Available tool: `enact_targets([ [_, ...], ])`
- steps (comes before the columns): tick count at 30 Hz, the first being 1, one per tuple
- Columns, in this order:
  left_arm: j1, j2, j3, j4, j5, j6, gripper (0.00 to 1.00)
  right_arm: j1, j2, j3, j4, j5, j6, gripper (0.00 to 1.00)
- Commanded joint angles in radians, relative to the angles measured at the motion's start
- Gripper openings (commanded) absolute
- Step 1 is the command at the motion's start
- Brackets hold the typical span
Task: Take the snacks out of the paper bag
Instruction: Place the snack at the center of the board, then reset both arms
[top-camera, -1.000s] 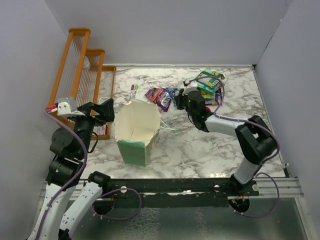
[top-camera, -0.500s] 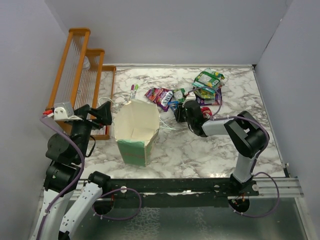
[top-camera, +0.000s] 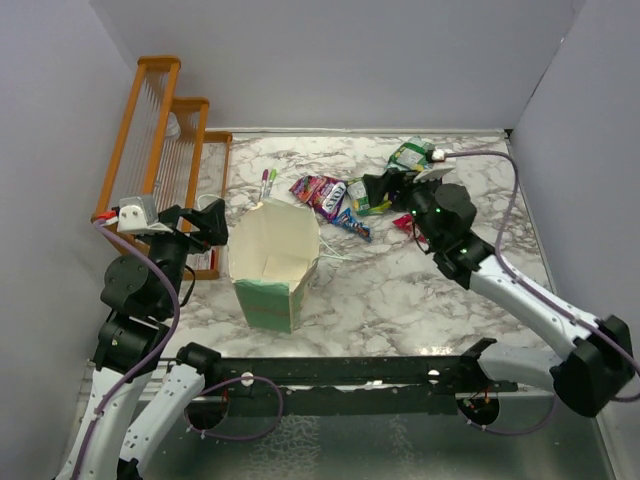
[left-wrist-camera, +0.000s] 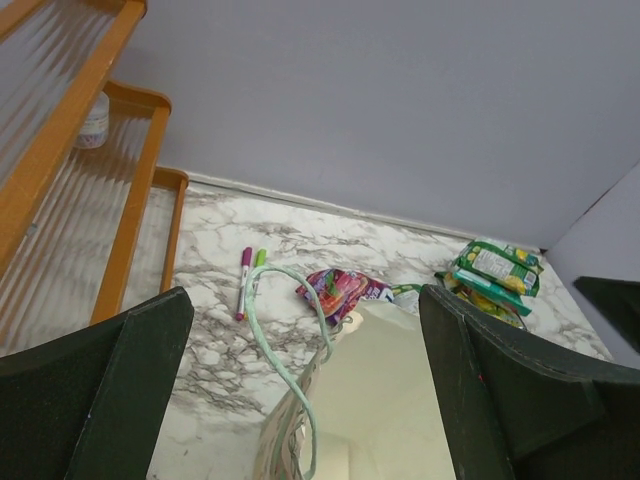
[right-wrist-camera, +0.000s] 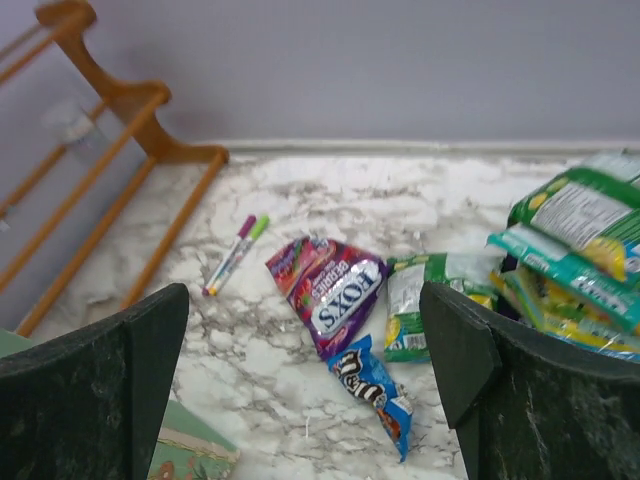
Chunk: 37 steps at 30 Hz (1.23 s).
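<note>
1. Snacks (top-camera: 325, 195) lie out on the table (top-camera: 400, 292) beyond the bag (top-camera: 268, 300). They are a purple packet (right-wrist-camera: 335, 290), a blue packet (right-wrist-camera: 372, 392), a green packet (right-wrist-camera: 418, 305), a red packet and a green heap (right-wrist-camera: 575, 240) at the far right.
2. Bag stands upright, left of centre, with its mouth open. From above only its cream inside shows and no packet, though the shaded corners are hard to read.
3. Right gripper (top-camera: 380, 188) hovers over the snacks, fingers (right-wrist-camera: 100, 390) spread wide and holding nothing.
4. Left gripper (top-camera: 212, 224) sits just beside the bag's left rim, its fingers (left-wrist-camera: 100, 390) also spread and empty. A string handle (left-wrist-camera: 285, 340) loops between them in the wrist view.
5. Step in hand, as I judge it, is the set-down end of one trip, with the right arm free.
6. Next move calls for a check inside the bag.
   - If a packet remains, the right gripper must cross to the mouth, go down without snagging the handle and pinch the foil, while the left steadies the rim.
   - If none remains, the task looks done.
7. Markers (right-wrist-camera: 235, 252) beside the purple packet are not snacks and need no handling.
</note>
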Motion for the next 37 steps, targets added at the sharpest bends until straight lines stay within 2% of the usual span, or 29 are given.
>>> enact_targets([
  [1, 0.001, -0.008, -0.003, 0.053, -0.045, 0.02, 0.99, -0.007, -0.193, -0.072, -0.08, 0.049, -0.079, 0.99],
  [4, 0.001, 0.01, -0.008, 0.053, -0.047, 0.009, 0.99, -0.007, -0.297, -0.163, -0.012, 0.066, -0.093, 0.99],
  [7, 0.001, 0.032, 0.014, 0.05, -0.047, 0.037, 0.99, -0.008, -0.372, -0.179, -0.024, 0.059, -0.11, 0.99],
  [13, 0.001, 0.043, 0.095, 0.075, -0.107, 0.154, 0.99, -0.008, -0.488, 0.006, -0.164, -0.012, -0.168, 0.99],
  [23, 0.001, 0.011, 0.197, 0.139, -0.121, 0.235, 0.99, -0.008, -0.676, 0.206, -0.202, -0.105, -0.25, 0.99],
  [29, 0.001, 0.004, 0.196, 0.143, -0.123, 0.241, 0.99, -0.008, -0.727, 0.245, -0.226, -0.07, -0.261, 0.99],
  [37, 0.001, 0.004, 0.188, 0.134, -0.116, 0.235, 0.99, -0.008, -0.717, 0.243, -0.244, 0.004, -0.26, 0.99],
])
